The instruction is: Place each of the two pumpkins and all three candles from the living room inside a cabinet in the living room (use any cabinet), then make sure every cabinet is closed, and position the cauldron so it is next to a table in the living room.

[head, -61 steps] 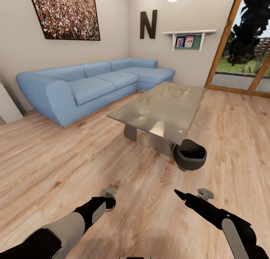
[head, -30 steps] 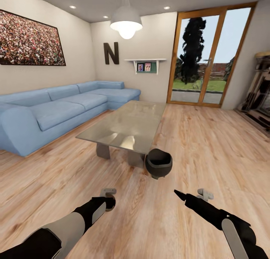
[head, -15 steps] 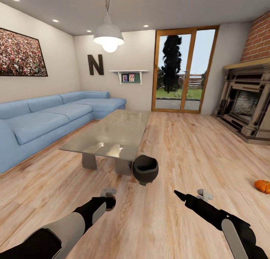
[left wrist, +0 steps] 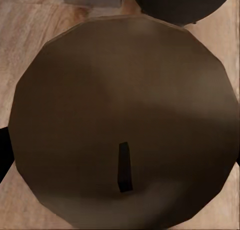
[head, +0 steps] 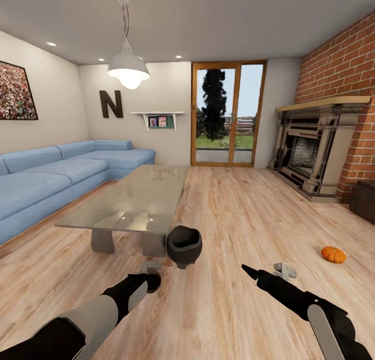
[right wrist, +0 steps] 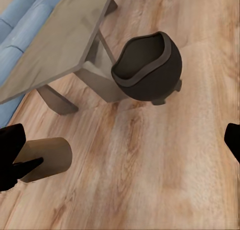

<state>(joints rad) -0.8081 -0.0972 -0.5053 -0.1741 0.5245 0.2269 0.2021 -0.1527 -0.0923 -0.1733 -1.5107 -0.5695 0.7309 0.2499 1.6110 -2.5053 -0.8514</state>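
We see our left tool (head: 151, 280) clenched on a candle (right wrist: 47, 159), while our right tool (head: 263, 272) hangs released. The cauldron (head: 183, 245) sits just beside the bench (head: 127, 198); one pumpkin (head: 333, 254) lies well apart from the bench, on the floor.

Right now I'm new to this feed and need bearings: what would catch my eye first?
The black cauldron stands on the wood floor by the near corner of the glass-topped table. A single orange pumpkin lies on the floor at right, in front of the stone fireplace and brick wall. The left hand holds a candle low above the floor.
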